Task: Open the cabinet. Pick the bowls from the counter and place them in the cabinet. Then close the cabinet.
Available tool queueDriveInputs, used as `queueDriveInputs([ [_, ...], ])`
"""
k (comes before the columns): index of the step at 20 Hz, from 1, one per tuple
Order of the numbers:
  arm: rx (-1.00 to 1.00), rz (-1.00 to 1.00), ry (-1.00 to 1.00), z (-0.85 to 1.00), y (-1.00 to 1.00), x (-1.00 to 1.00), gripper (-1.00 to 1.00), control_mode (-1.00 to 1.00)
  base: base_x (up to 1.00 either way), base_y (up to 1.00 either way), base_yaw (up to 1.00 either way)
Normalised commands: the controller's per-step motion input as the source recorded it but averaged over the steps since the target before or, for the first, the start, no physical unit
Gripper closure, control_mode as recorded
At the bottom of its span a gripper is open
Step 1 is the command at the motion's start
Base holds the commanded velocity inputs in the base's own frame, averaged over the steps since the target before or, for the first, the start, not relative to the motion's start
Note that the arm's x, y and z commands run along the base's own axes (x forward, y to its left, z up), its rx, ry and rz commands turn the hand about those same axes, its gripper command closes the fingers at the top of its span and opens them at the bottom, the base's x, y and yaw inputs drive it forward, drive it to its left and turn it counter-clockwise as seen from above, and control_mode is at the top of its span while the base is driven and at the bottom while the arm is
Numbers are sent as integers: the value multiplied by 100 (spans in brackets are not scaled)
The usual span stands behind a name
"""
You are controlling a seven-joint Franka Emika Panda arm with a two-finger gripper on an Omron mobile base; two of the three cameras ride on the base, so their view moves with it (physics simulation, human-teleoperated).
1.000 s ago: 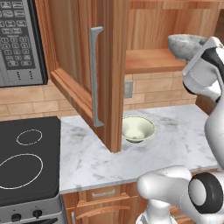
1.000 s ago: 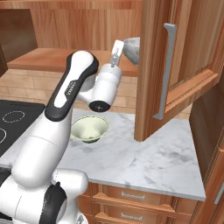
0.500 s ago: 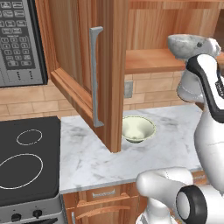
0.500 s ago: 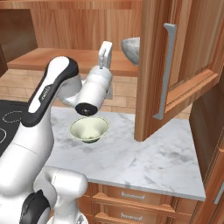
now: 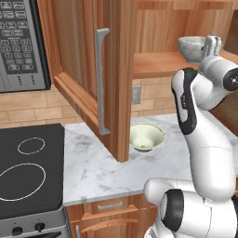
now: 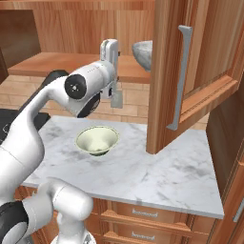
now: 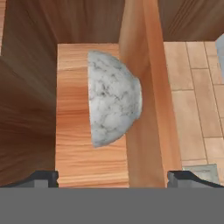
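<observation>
No writing is legible; the microwave (image 5: 21, 44) keypad is blurred. The grey-white speckled bowl (image 7: 113, 97) sits on the cabinet shelf (image 7: 76, 131), just ahead of the hand (image 7: 113, 177), whose fingers are spread and hold nothing. The cream-green bowl (image 6: 97, 140) rests on the counter (image 6: 157, 174) below.

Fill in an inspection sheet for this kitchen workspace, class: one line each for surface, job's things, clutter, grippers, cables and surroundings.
Surface: white marble counter.
Job's things: cabinet doors open; grey speckled bowl on its shelf; cream-green bowl on the counter, not yet shelved.
Clutter: nothing seen.
Grippers: gripper open, empty, facing the speckled bowl without touching it.
Cables: nothing seen.
Surroundings: black stove top left of the counter, microwave above it, wall outlet, drawers below.
</observation>
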Motion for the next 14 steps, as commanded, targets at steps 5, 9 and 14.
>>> queueDriveInputs([
  [5, -5, 0, 43, 99, -21, -60, -100, -100, 0, 0, 0],
  [9, -1, -1, 34, 60, -20, -63, -100, -100, 0, 0, 0],
  [14, 0, -1, 13, -19, -24, -92, -100, -100, 0, 0, 0],
])
